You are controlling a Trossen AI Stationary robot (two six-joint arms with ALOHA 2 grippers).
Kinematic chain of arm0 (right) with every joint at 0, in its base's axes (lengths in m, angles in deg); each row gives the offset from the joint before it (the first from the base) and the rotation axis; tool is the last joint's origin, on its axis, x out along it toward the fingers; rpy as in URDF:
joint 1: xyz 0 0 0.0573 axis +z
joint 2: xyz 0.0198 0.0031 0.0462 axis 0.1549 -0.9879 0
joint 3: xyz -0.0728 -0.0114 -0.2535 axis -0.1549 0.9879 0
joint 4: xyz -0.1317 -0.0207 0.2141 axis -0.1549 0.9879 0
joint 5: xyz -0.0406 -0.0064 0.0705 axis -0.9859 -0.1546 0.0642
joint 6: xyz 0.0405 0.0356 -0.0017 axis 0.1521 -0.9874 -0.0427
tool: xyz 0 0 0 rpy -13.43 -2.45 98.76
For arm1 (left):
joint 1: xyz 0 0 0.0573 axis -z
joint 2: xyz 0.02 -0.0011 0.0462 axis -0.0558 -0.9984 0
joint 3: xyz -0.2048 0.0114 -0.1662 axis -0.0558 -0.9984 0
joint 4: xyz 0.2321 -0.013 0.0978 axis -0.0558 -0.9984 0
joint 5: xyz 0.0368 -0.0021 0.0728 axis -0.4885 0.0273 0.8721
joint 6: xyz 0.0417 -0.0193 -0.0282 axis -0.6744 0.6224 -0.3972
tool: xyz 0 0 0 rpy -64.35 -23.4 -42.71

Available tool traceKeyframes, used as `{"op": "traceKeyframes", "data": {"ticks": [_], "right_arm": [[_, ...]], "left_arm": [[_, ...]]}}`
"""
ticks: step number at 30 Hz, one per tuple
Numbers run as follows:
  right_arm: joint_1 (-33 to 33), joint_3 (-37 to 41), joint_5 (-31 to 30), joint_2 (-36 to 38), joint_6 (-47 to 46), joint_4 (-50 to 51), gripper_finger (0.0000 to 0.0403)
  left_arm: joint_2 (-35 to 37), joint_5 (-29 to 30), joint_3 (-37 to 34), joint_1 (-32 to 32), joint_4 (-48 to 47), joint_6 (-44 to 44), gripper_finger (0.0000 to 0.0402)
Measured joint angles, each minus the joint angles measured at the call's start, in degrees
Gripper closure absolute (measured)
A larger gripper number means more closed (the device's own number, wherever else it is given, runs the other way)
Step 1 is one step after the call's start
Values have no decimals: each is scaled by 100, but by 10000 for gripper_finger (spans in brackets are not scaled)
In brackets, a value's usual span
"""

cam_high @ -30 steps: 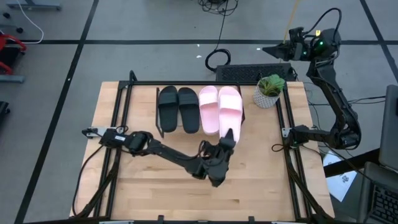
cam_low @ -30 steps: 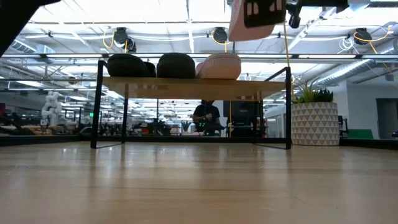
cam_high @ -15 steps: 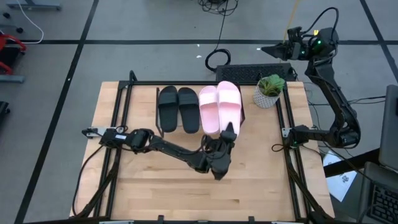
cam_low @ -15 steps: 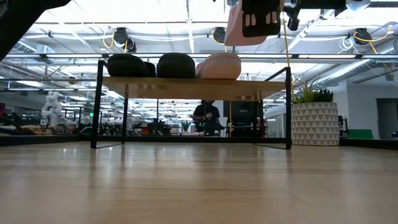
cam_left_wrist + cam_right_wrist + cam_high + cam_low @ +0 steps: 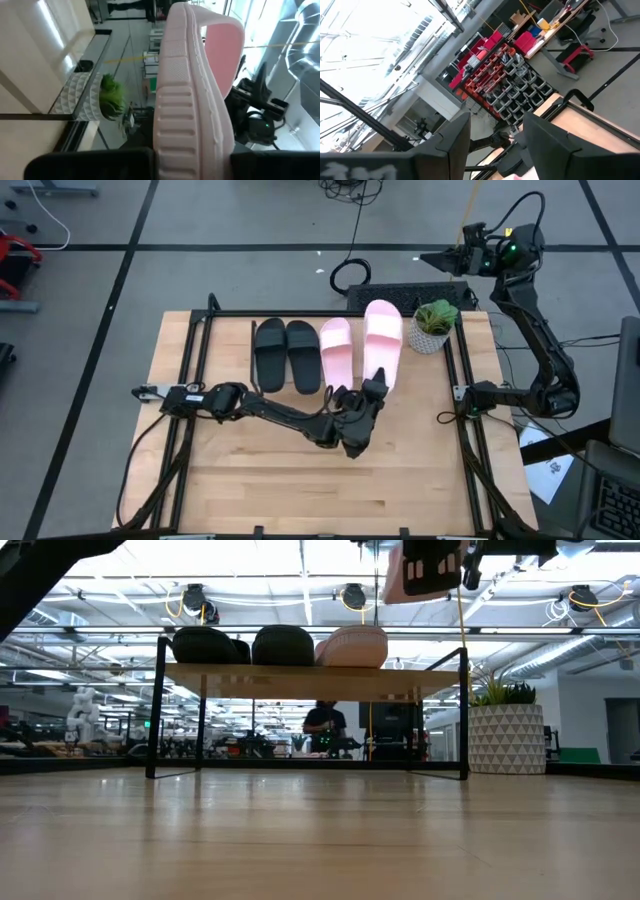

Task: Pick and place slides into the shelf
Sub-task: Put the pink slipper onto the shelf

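Note:
My left gripper (image 5: 372, 388) is shut on a pale pink slide (image 5: 383, 340) and carries it in the air over the right end of the shelf (image 5: 300, 680). The low view shows that slide (image 5: 412, 568) well above the plank. On the shelf's top rest two black slides (image 5: 270, 355) (image 5: 303, 355) and the other pink slide (image 5: 337, 355), soles down, toes toward the far edge. My right gripper (image 5: 432, 260) is open, raised beyond the table's far right corner. My left gripper pinches the pink slide's heel end (image 5: 192, 145), one finger (image 5: 95, 162) under the sole and the other on the footbed. The fingers come level from the table's near side, along the slide's length. The slide is lifted clear, roughly flat, toe toward the far edge.
A potted plant (image 5: 432, 327) in a white patterned pot stands just right of the shelf, close to the held slide. A black keyboard (image 5: 410, 297) lies past the far edge. Black frame rails (image 5: 195, 380) run along the table's sides. Bare wood (image 5: 300, 490) fills the near half.
My left gripper has moved toward the far right, carrying the pink slide. The slide, already up in the air earlier, now sits about as high but farther right, nearer the plant. The hold has stayed shut.

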Motion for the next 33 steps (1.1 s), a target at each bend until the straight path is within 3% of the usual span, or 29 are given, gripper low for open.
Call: {"op": "traceKeyframes", "data": {"ticks": [6,11,23,33], "right_arm": [[0,0,31,0,309,79,232],[0,0,243,0,1181,542,232],[213,0,334,-387,3181,2850,231],[645,0,1128,-1252,2630,1911,225]], "left_arm": [[-20,287,-6,36,-42,25,352],[-19,337,-6,125,-64,32,352],[-18,503,-6,174,-47,43,353],[-17,469,-8,170,7,69,353]]}}
